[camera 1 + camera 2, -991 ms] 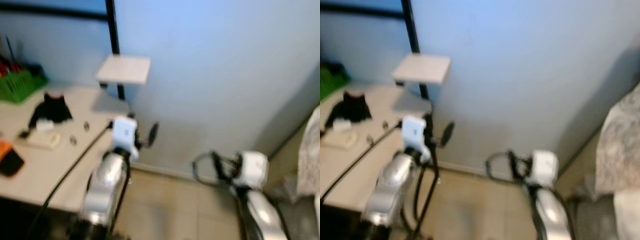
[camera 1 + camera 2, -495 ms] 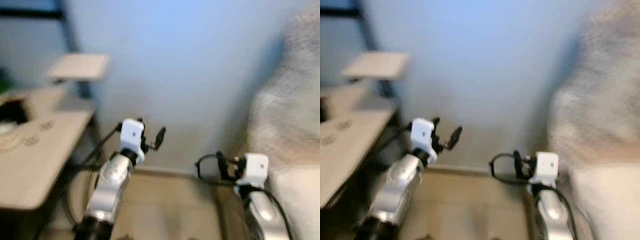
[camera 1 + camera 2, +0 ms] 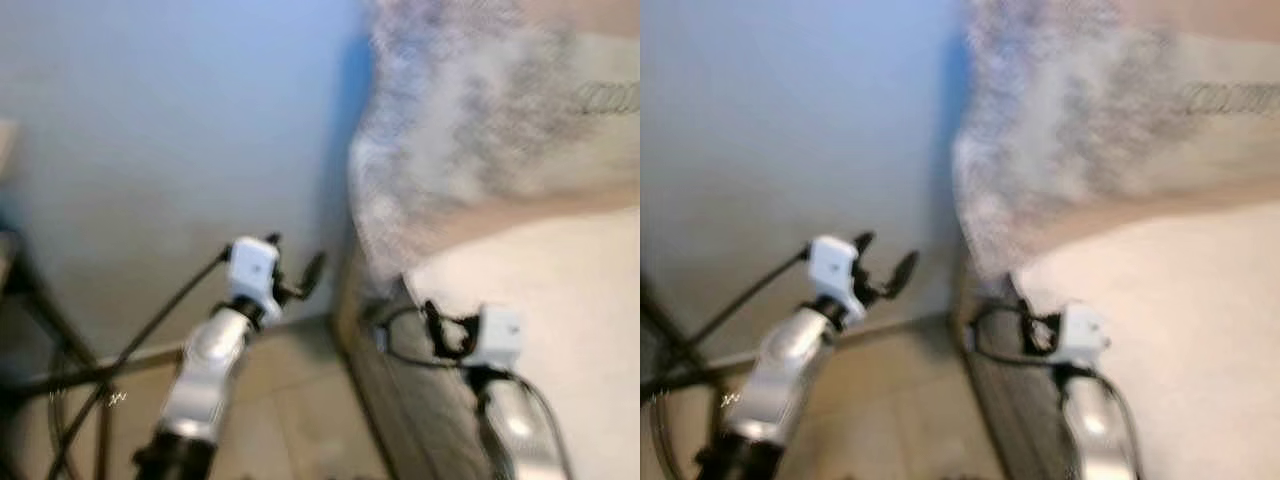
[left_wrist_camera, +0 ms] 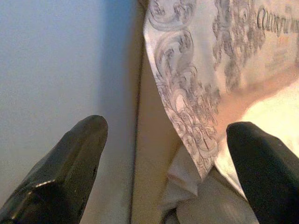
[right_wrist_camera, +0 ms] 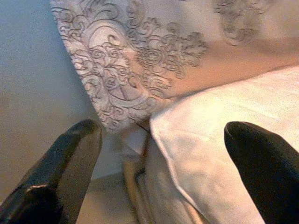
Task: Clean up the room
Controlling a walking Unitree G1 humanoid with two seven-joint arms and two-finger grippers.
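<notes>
A bed corner fills the right half of the eye views. A grey-and-white cloth with a swirling floral pattern (image 3: 480,120) hangs over a plain white sheet (image 3: 560,300). My left gripper (image 3: 295,262) is held up in front of the blue wall, left of the bed. In the left wrist view its fingers (image 4: 65,172) stand wide apart and empty, and the patterned cloth (image 4: 187,93) lies beyond them. My right gripper (image 3: 440,335) hovers over the bed's near edge. It is open (image 5: 161,172) and empty, facing the cloth's hem (image 5: 126,88) and the sheet (image 5: 224,135).
A plain blue wall (image 3: 170,130) stands straight ahead. Beige floor tiles (image 3: 290,410) run between the wall and the bed's side (image 3: 400,400). Black cables and a dark table leg (image 3: 40,320) sit at the far left. The eye views are blurred.
The camera has swung right: the desk with its clutter has slid out on the left and the bed has come in. Both arms have moved with the camera, grippers still open.
</notes>
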